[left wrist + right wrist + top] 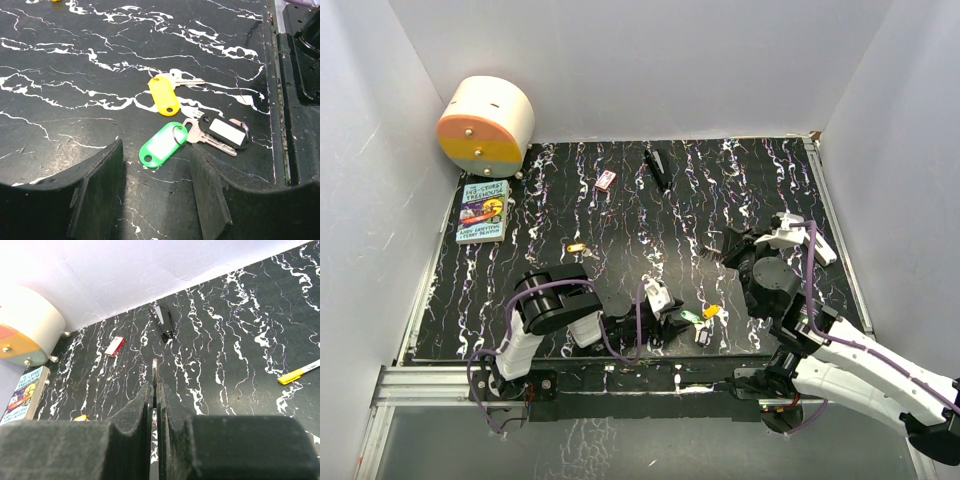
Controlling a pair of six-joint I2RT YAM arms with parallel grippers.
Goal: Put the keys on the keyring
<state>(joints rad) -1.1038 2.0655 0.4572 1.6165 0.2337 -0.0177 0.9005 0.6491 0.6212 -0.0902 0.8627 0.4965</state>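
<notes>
Three keys lie together near the table's front edge: a green-tagged one (pixel 162 142) (pixel 690 316), a yellow-tagged one (pixel 163 95) (pixel 711 311) and a black-tagged one with a white label (pixel 225 132) (pixel 703 333). My left gripper (pixel 157 185) (pixel 667 322) rests low on the table just short of the green tag, open, with nothing between its fingers. My right gripper (pixel 155 390) (pixel 714 255) hovers over the table's middle right, shut on the keyring (pixel 155 371), which shows edge-on as a thin silver strip poking out past the pads.
A further yellow-tagged key (pixel 577 248) lies left of centre. At the back are a red-and-white box (pixel 606 180), a black stapler (pixel 658 168), a book (pixel 483 211) and a round cream-and-orange object (pixel 487 125). A yellow-capped pen (pixel 300 374) lies at the right.
</notes>
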